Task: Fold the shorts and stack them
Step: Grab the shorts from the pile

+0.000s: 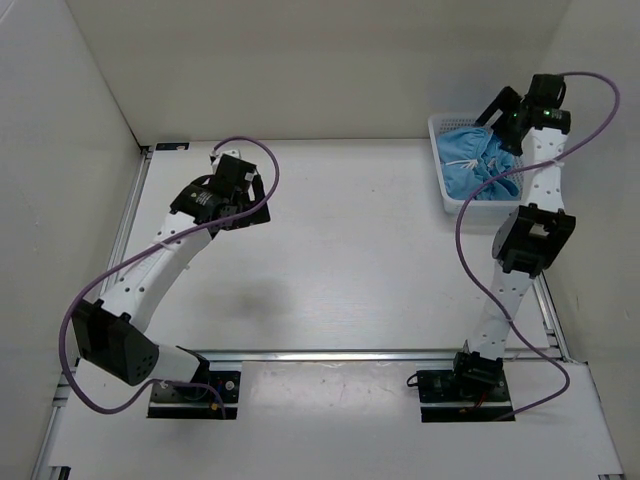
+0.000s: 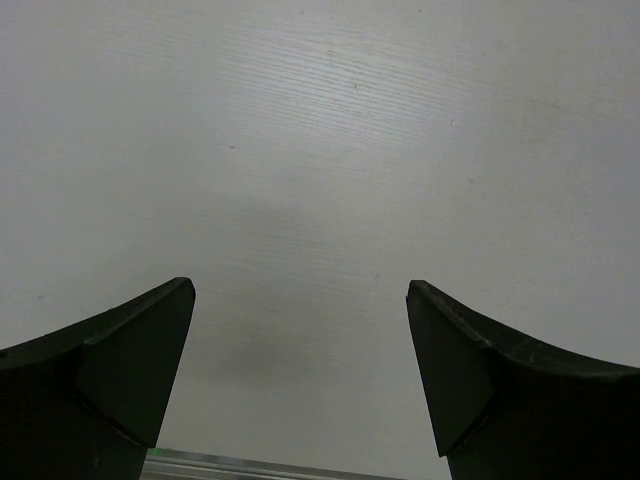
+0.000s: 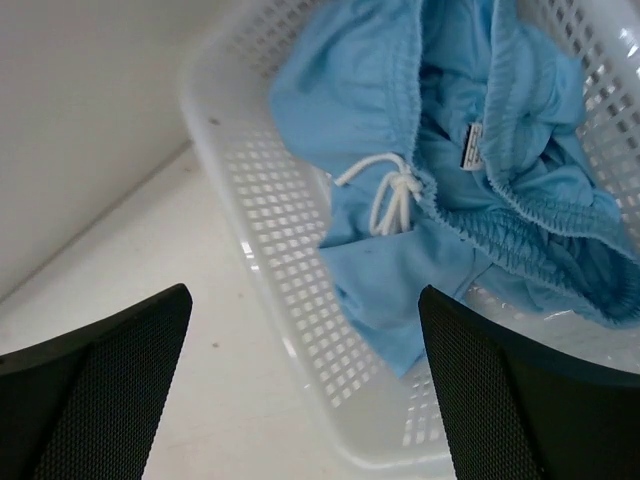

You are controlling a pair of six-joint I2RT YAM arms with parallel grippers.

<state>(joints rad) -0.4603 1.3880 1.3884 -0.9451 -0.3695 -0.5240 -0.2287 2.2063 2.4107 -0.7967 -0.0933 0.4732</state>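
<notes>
The light blue shorts (image 1: 478,165) lie crumpled inside the white mesh basket (image 1: 441,172) at the table's far right. In the right wrist view the shorts (image 3: 450,130) show a gathered waistband and a knotted white drawstring (image 3: 390,195), filling the basket (image 3: 290,260). My right gripper (image 1: 497,115) hovers over the basket's far side, open (image 3: 305,295), with nothing between its fingers. My left gripper (image 1: 250,195) is at the far left of the table, well away from the shorts. It stands open (image 2: 300,290) above bare table.
White walls close the table at the back and on both sides. An aluminium rail (image 1: 350,355) crosses near the arm bases, and another rail (image 1: 128,215) runs along the left edge. Purple cables (image 1: 470,215) loop off both arms.
</notes>
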